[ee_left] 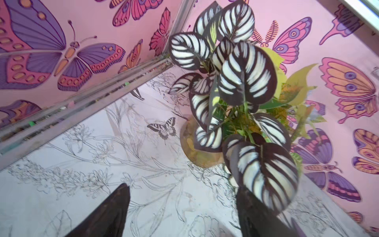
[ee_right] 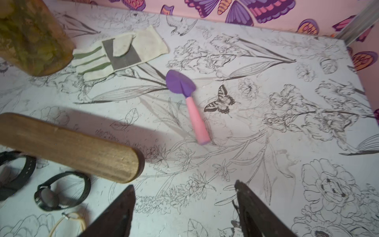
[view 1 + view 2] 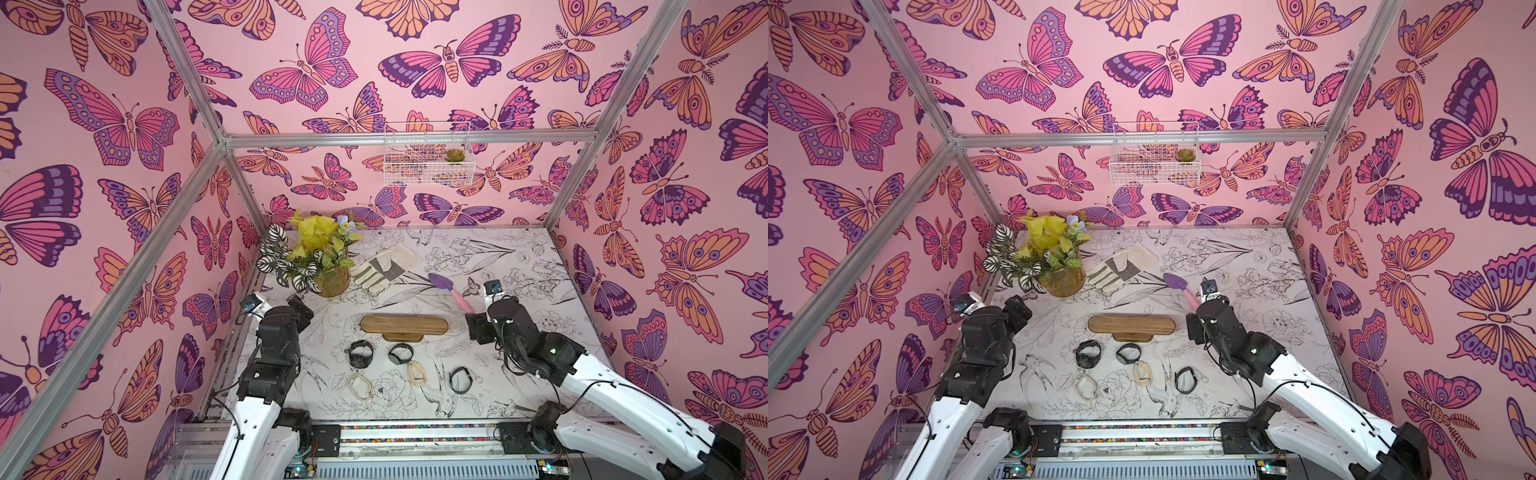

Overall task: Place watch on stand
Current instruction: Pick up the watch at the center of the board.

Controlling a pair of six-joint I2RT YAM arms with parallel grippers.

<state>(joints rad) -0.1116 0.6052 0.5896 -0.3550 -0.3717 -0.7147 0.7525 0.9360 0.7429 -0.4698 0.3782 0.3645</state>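
Both top views overlook the whole table (image 3: 519, 266) from above; wrist views sit close.

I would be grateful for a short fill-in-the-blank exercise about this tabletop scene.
1. Three ____ watches lie near the wooden stand.
2. The trowel has a purple blade and a ____ handle.
3. The small plant sits in a white wire ____.
4. The right gripper is ____ and holds nothing.
Missing words: black; pink; basket; open.

A potted plant (image 1: 235, 86) with striped dark-and-white leaves stands near a corner of the table (image 1: 82, 174); the left gripper (image 1: 182, 190) hovers spread, empty.
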